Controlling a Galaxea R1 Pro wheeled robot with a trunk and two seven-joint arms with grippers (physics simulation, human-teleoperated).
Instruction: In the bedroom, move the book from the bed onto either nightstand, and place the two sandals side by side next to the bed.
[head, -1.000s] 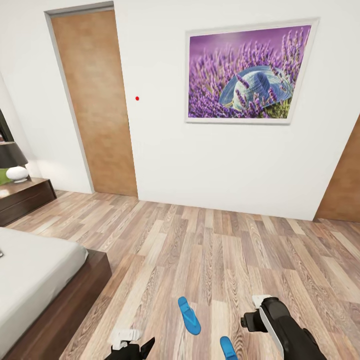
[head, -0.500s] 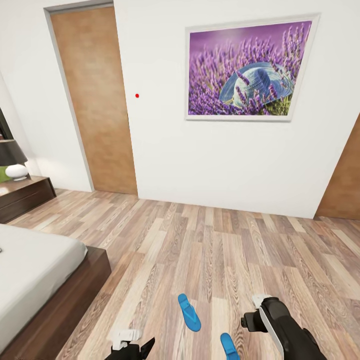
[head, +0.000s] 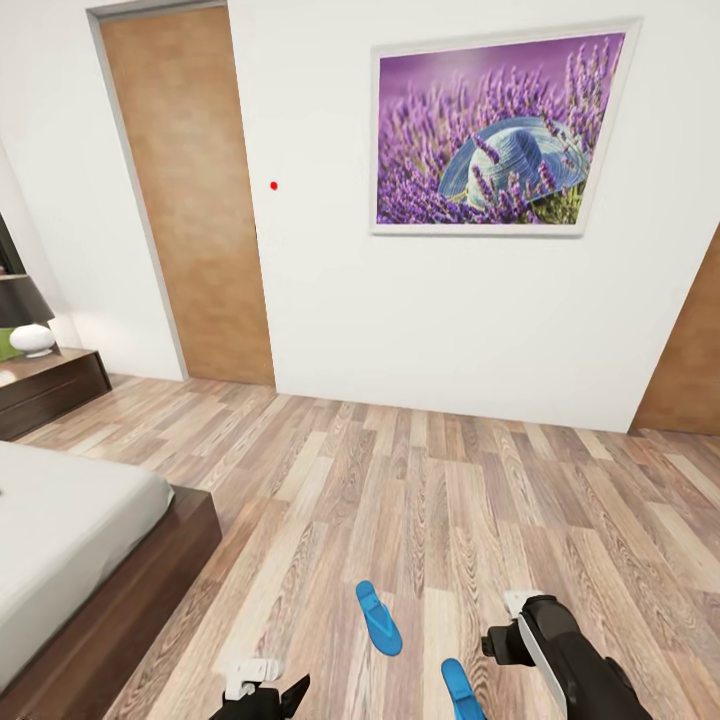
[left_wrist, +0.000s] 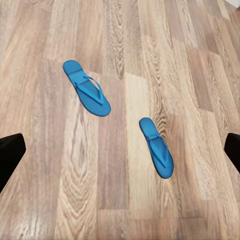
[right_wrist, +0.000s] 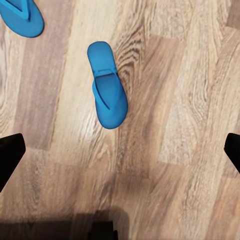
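Observation:
Two bright blue sandals lie apart on the wood floor, not parallel. One sandal (head: 378, 618) is ahead of me, and the other sandal (head: 460, 690) is at the head view's bottom edge. The left wrist view shows both, the far sandal (left_wrist: 86, 95) and the near sandal (left_wrist: 157, 147). My left gripper (head: 262, 690) hangs open above the floor, left of them. My right gripper (head: 505, 635) is open over the near sandal (right_wrist: 107, 85), well above it. The bed (head: 70, 540) is at the left, with a pale mattress on a dark frame. The book is out of view.
A low dark wooden cabinet (head: 50, 385) with a black-shaded lamp (head: 25, 315) stands beyond the bed at the far left. A white wall ahead has a wooden door (head: 190, 200) and a lavender picture (head: 495, 135). Open plank floor lies between.
The whole head view has shifted slightly, so the camera moved. Sandals have shifted slightly up in it relative to both grippers.

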